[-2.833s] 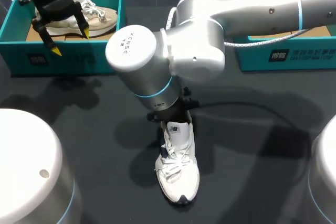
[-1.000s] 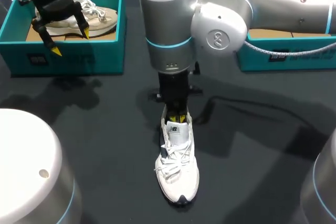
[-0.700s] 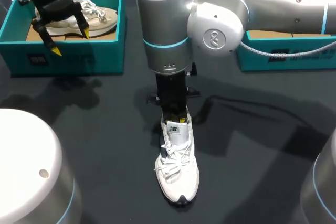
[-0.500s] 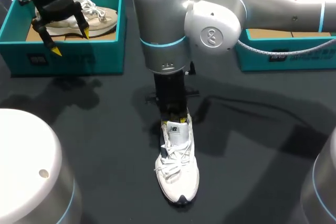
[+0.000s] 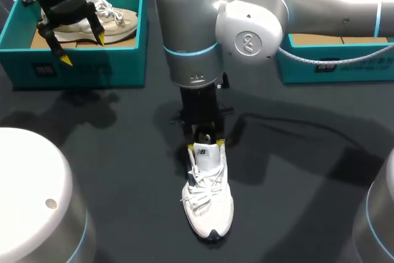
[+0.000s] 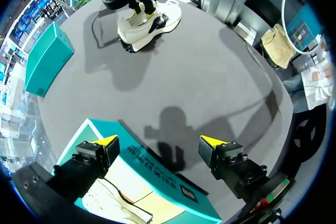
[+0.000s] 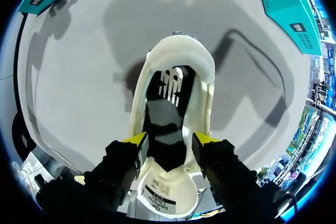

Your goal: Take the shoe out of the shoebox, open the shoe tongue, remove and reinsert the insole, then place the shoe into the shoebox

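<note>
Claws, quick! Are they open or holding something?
Left claw: open, holding nothing.
Right claw: open, over the white shoe.

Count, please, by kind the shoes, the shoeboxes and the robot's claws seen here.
Shoes: 2 (white shoe, beige shoe)
Shoeboxes: 2 (left shoebox, right shoebox)
Claws: 2 (left claw, right claw)
Total: 6

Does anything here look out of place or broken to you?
Nothing looks broken or spilled. The one oddity is the white shoe, standing on the table outside the teal boxes, with the right gripper open at its mouth and the dark insole showing between its fingers.
</note>
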